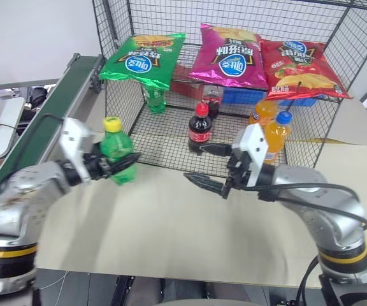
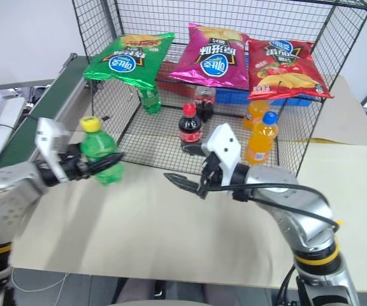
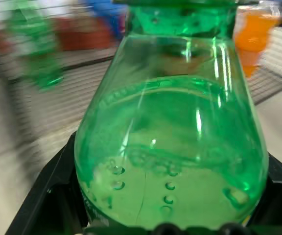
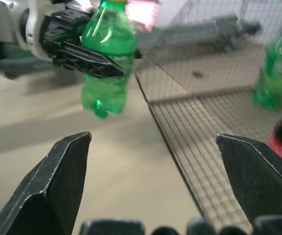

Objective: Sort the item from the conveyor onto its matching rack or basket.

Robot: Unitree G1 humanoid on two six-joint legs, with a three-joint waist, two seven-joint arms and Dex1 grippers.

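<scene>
The item, a small green bottle [image 1: 116,155] with a yellow cap, hangs upright above the beige table, just in front of the cage's left front corner. My left gripper [image 1: 121,164] is shut on its middle; the left wrist view shows its body [image 3: 170,147] between the black fingers. My right gripper [image 1: 206,166] stands open to the right of it with nothing between its fingers, pointing toward the bottle [image 4: 106,54]. The conveyor [image 1: 56,102] runs along the left side. The basket's grid floor [image 1: 164,137] lies behind the open front.
On the grid floor stand a twin green bottle [image 1: 156,99], a red-capped cola bottle [image 1: 200,127] and two orange bottles [image 1: 276,137]. Chip bags [image 1: 231,56] lie on the slanted shelf above. The table [image 1: 171,223] spreads below both grippers.
</scene>
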